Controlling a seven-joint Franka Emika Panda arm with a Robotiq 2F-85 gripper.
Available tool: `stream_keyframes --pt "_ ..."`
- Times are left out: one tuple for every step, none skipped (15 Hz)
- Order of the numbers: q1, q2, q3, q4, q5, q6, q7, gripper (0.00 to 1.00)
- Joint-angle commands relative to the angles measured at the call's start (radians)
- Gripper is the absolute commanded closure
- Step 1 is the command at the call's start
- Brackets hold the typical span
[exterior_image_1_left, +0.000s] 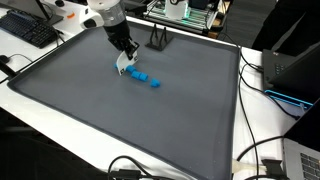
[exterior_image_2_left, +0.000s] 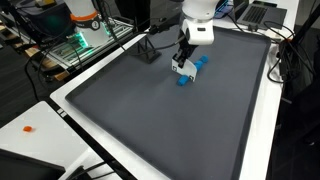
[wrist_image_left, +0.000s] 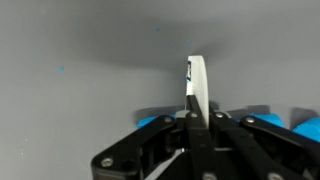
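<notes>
My gripper (exterior_image_1_left: 124, 60) hangs low over the dark grey mat (exterior_image_1_left: 120, 120), its fingers closed on a thin white flat piece (exterior_image_1_left: 122, 69). In the wrist view the white piece (wrist_image_left: 198, 85) stands edge-on between the closed fingers (wrist_image_left: 200, 115). A short row of small blue blocks (exterior_image_1_left: 145, 78) lies on the mat right beside the gripper. In the wrist view the blue blocks (wrist_image_left: 262, 113) show partly hidden behind the fingers. In an exterior view the gripper (exterior_image_2_left: 183, 60) holds the white piece (exterior_image_2_left: 179, 68) next to the blue blocks (exterior_image_2_left: 194, 68).
A black stand (exterior_image_1_left: 158, 40) sits at the mat's far edge, also seen as a black stand (exterior_image_2_left: 147, 50). A keyboard (exterior_image_1_left: 30, 30) and cables (exterior_image_1_left: 262, 85) lie on the white table around the mat. A rack with electronics (exterior_image_2_left: 85, 40) stands beside the table.
</notes>
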Motion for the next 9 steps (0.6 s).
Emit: stream_keyframes --pt "-0.015 -0.054 0.007 -0.052 0.030 -0.037 0.015 0.99" --pt "-0.015 -0.066 0.004 -0.059 0.035 -0.045 0.028 0.99" --pt "-0.021 -0.084 0.008 -0.068 0.058 -0.055 0.032 0.99" --pt "-0.022 -0.103 0.009 -0.080 0.072 -0.053 0.042 0.99" --pt "-0.023 -0.121 0.010 -0.093 0.089 -0.052 0.048 0.99" --pt "-0.025 -0.145 0.013 -0.109 0.110 -0.049 0.047 0.99" --pt "-0.023 -0.166 0.012 -0.124 0.121 -0.045 0.058 0.99" --pt "-0.021 -0.190 0.010 -0.143 0.136 -0.047 0.076 0.99" --pt "-0.021 -0.216 0.011 -0.165 0.155 -0.038 0.085 0.99"
